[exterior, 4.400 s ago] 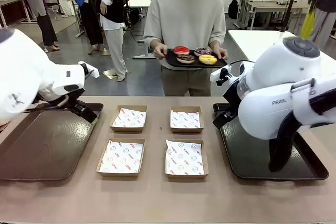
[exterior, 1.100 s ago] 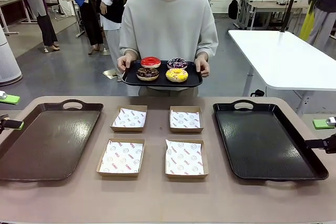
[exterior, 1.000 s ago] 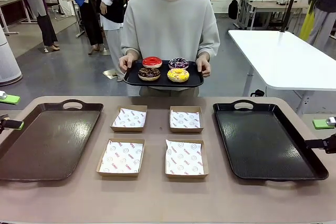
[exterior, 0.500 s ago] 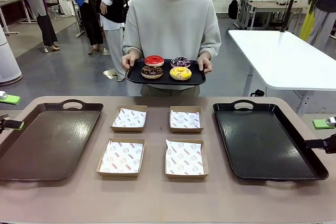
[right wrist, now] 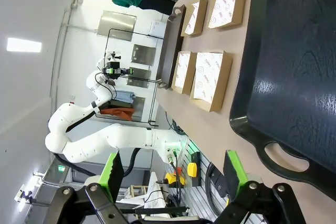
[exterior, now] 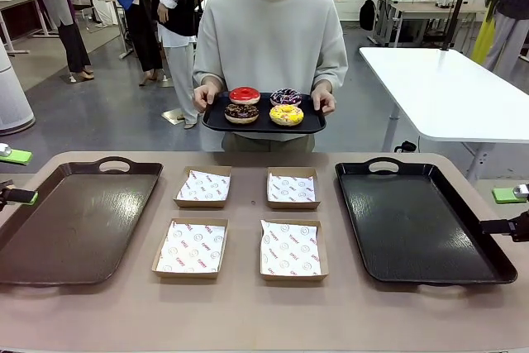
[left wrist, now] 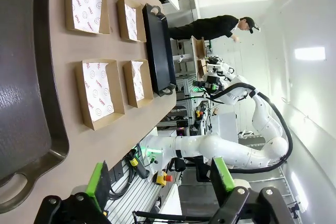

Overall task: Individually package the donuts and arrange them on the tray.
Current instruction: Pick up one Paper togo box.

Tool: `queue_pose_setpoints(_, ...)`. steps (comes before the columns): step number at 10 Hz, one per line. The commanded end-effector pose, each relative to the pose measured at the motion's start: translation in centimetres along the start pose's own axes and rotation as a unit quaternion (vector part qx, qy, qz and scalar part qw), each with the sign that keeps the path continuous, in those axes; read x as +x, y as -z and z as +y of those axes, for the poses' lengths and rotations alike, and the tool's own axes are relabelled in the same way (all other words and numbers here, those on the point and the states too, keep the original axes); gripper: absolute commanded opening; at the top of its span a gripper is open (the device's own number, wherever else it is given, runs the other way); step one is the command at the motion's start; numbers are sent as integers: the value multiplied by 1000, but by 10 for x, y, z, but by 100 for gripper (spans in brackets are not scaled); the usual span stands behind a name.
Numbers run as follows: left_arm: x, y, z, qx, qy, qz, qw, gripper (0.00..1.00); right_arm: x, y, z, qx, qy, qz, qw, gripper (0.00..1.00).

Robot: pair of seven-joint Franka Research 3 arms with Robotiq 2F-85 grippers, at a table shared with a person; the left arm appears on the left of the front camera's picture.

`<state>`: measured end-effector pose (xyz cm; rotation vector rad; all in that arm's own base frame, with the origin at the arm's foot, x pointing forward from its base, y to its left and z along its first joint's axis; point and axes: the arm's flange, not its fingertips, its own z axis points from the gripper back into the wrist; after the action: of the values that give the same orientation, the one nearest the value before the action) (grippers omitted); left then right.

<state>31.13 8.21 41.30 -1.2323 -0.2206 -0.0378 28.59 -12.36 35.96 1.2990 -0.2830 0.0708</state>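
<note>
The donuts, all four, were not yet on the table, so by my reckoning the job had hardly begun. Nearest me, the black two-finger left gripper (left wrist: pixel 160 179) with its green pads hung out past the left end of the light brown table (exterior: pixel 248 312), fingers spread wide, nothing between them. The matching right gripper (right wrist: pixel 173 170) was the same off the right end: wide and empty.

On the table sat four paper-lined cardboard boxes (exterior: pixel 191 247) in a two-by-two block, every one of them unfilled. Flanking them lay a large brown tray (exterior: pixel 74 221) on the left and a large black tray (exterior: pixel 417 221) on the right, both bare. Which was meant for the finished boxes I could not tell.

Beyond the far edge stood a person in a pale grey sweater, hands (exterior: pixel 323 102) gripping the ends of a small black serving tray (exterior: pixel 263 127). On it lay the glossy red ring donut (exterior: pixel 244 94), the purple donut with white drizzle, the dark chocolate sprinkled donut (exterior: pixel 241 112) and the yellow-iced donut (exterior: pixel 286 114).

So all of it was left: each donut into a box, each box onto a tray.
</note>
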Motion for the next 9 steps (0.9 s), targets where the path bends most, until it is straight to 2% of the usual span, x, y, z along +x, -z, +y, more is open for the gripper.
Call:
queue_pose_setpoints(1,0,-1,0,-6,1,-3,1000,100,10,9,28,-24,6,-9,1000,100)
queue_pose_setpoints(3,0,-1,0,-6,1,-3,1000,100,64,55,95,-104,4,-13,994,100)
queue_pose_setpoints(5,0,-1,0,-6,1,-3,1000,100,106,116,134,-200,12,22,979,100)
queue_pose_setpoints(7,0,-1,0,-6,1,-3,1000,100,139,193,147,-331,7,43,942,100)
queue_pose_setpoints(9,0,-1,0,-6,1,-3,1000,100,157,262,149,-439,-15,71,896,100)
